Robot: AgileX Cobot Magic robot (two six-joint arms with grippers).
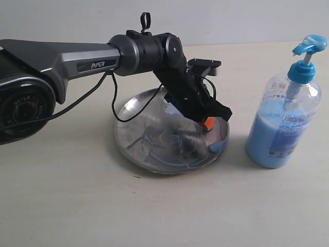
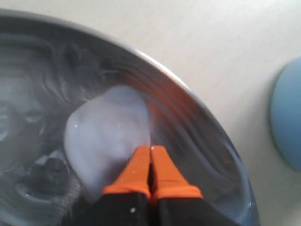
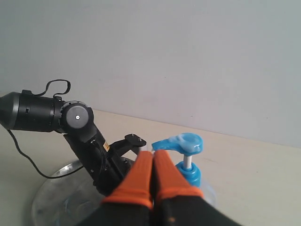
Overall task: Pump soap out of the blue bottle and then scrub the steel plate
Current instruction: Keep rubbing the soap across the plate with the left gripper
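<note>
Left gripper [image 1: 207,123] down in the steel plate [image 1: 128,140], orange fingers pressed together, tips at a pale soap [image 2: 106,136] blob (blurred), blue bottle [image 1: 281,128] upright just beside the plate, right gripper [image 3: 153,157] aloft, likewise closed, empty.

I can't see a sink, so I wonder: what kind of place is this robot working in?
Probably a robot test bench or lab, not a kitchen. A bare pale table stands against a plain wall, and on it are the steel plate and the blue bottle, with a robot arm reaching over.
</note>
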